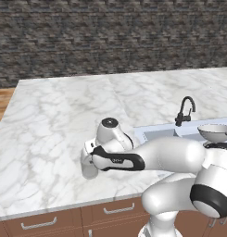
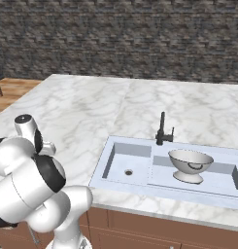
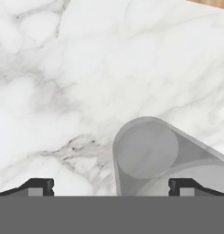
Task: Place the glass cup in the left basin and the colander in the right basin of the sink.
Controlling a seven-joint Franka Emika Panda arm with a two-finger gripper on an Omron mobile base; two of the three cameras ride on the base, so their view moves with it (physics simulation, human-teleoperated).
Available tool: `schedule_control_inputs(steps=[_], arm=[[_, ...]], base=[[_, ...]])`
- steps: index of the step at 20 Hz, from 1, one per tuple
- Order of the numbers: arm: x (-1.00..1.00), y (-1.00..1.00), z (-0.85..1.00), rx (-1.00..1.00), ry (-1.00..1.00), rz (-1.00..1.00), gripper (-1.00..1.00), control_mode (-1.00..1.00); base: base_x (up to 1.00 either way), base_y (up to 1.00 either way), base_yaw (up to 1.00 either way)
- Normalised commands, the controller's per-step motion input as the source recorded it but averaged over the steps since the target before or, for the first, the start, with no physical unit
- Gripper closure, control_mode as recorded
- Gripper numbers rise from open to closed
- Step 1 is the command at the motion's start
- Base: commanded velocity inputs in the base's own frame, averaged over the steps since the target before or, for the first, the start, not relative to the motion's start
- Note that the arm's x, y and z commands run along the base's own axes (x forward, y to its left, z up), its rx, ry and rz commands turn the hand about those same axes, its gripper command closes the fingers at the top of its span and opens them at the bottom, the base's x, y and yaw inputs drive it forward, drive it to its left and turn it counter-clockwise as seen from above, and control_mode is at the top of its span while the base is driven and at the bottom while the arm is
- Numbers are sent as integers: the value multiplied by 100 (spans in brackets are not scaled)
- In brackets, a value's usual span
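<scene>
Fingertips [image 3: 40,185] stood wide apart, gripper [image 3: 111,186] open over the glass cup [image 3: 147,153], well left of the sink [image 2: 103,168]. Cup sat off-centre toward one finger; I'd centre before closing. Colander [image 2: 190,165] was already in the right basin [image 2: 222,182].

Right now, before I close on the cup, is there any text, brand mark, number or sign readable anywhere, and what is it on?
Nothing can be read as words.
Robot arm: a small pale mark on its dark forearm band in the left base view, too small and blurred to read.
glass cup: no label.
colander: no marking.
sink, faucet, marble counter, drawers: no text or signs.
</scene>
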Motion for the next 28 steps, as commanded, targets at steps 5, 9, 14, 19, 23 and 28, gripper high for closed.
schedule_control_inputs(steps=[5,9,14,19,23,28], arm=[[0,0,-6,0,0,0,-100,-100],[0,0,-8,0,0,0,-100,-100],[0,0,-7,0,0,0,-100,-100],[0,0,-7,0,0,0,100,-100],[0,0,0,0,0,0,100,-100],[0,0,0,0,0,0,100,-100]], base=[[0,0,0],[0,0,0],[0,0,0],[0,0,0],[0,0,0],[0,0,0]])
